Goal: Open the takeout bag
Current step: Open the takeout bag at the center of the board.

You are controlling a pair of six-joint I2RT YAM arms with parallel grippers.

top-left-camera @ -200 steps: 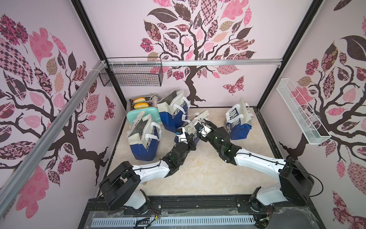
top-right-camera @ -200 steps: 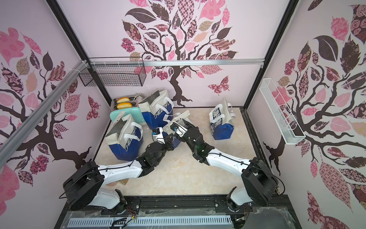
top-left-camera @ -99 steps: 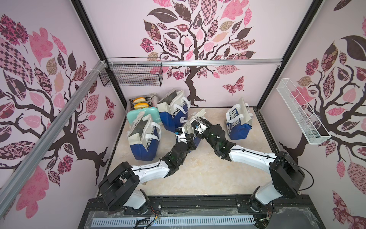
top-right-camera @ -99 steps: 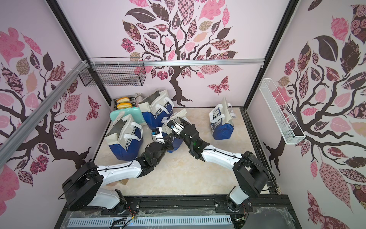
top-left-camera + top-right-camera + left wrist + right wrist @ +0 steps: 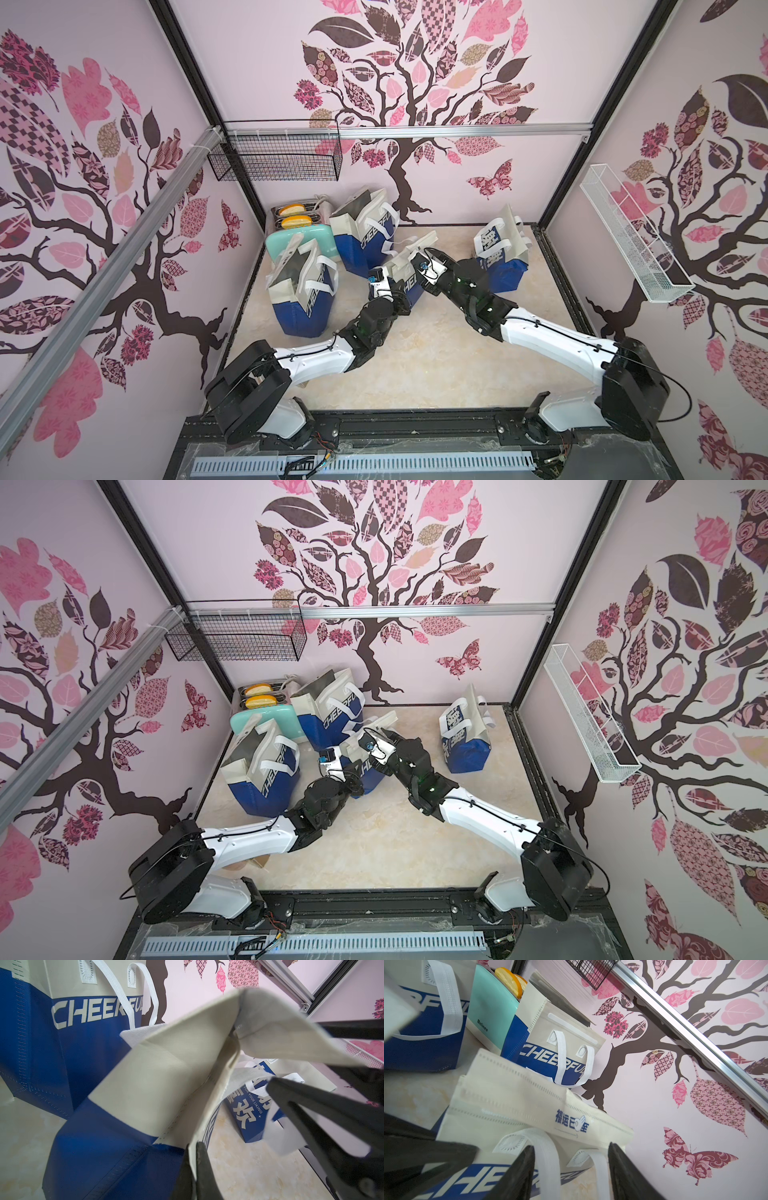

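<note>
Top views overhead, facing down, same scene; wrist views close to takeout bag (image 5: 166, 1076).

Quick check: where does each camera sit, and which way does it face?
Top views: overhead above arm bases, facing down toward the back wall; left arm, right arm whole.
Left wrist: beside the middle takeout bag's top, facing roughly level; its shut jaws pinch the bag's edge, right jaws intrude.
Right wrist: facing the back wall over that bag's flap; its open jaws straddle the white handle.
Shared: both wrist views show that bag and the rear CHEERFUL bag.
</note>
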